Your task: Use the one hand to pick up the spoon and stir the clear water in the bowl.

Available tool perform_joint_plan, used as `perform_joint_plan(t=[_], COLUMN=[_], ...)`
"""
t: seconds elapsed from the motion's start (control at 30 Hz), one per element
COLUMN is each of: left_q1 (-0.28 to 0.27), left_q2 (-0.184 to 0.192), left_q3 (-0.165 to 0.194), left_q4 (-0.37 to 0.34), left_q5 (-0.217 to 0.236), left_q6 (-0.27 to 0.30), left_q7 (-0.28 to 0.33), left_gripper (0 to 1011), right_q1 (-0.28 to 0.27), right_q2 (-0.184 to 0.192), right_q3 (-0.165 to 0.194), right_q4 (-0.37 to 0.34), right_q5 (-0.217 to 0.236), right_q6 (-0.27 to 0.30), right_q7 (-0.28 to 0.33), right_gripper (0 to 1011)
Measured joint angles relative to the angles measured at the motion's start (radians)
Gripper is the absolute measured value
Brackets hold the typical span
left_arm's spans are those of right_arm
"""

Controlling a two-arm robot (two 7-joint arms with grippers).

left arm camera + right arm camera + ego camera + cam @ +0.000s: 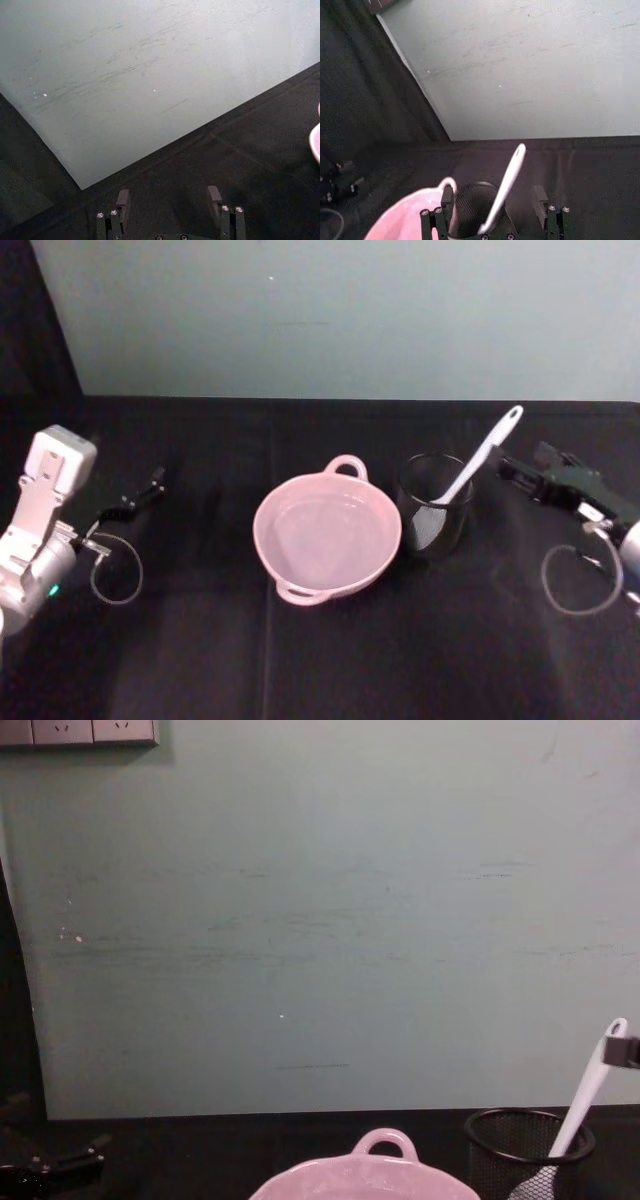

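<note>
Spoon (478,462) stands tilted in mesh cup (434,508), just right of pink bowl (327,534). Right end effector (521,469) open, near handle tip: approach step. Next: straddle handle, close. Left end effector (150,485) open, parked far left.

can't really make out the clear water (325,535), my chest cam crops the bowl (360,1182), spoon (585,1105) scoop behind mesh

One bowl (327,536), one spoon (480,460), one mesh cup (433,508), two end effectors.

Black table (200,660): bowl (327,535), mesh cup (433,508)
</note>
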Motion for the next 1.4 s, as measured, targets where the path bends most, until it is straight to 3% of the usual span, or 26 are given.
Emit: perform_joint_plan(t=[0.13,0.23,0.37,0.47,0.7,0.93,1.07,1.4], left_q1=[0.0,0.0,0.0,0.0,0.0,0.0,0.0,0.0], left_q2=[0.0,0.0,0.0,0.0,0.0,0.0,0.0,0.0], left_q3=[0.0,0.0,0.0,0.0,0.0,0.0,0.0,0.0], left_q4=[0.0,0.0,0.0,0.0,0.0,0.0,0.0,0.0], left_q5=[0.0,0.0,0.0,0.0,0.0,0.0,0.0,0.0], left_q6=[0.0,0.0,0.0,0.0,0.0,0.0,0.0,0.0], left_q7=[0.0,0.0,0.0,0.0,0.0,0.0,0.0,0.0], left_gripper=[1011,1011,1011,1011,1011,1011,1011,1011], right_q1=[-0.057,-0.086,-0.082,-0.048,0.061,0.149,0.17,0.19], right_q2=[0.042,0.076,0.1,0.099,0.044,-0.038,-0.066,-0.103], right_q3=[0.027,0.041,0.035,0.008,-0.072,-0.129,-0.143,-0.153], right_q4=[-0.059,-0.091,-0.095,-0.066,0.069,0.228,0.28,0.349], right_q5=[-0.027,-0.074,-0.14,-0.196,-0.328,-0.469,-0.51,-0.543], right_q6=[0.018,0.05,0.1,0.119,0.058,-0.164,-0.214,-0.228], right_q7=[-0.049,-0.111,-0.171,-0.193,-0.19,-0.156,-0.154,-0.124], right_gripper=[1002,1003,1003,1002,1003,1003,1002,1002])
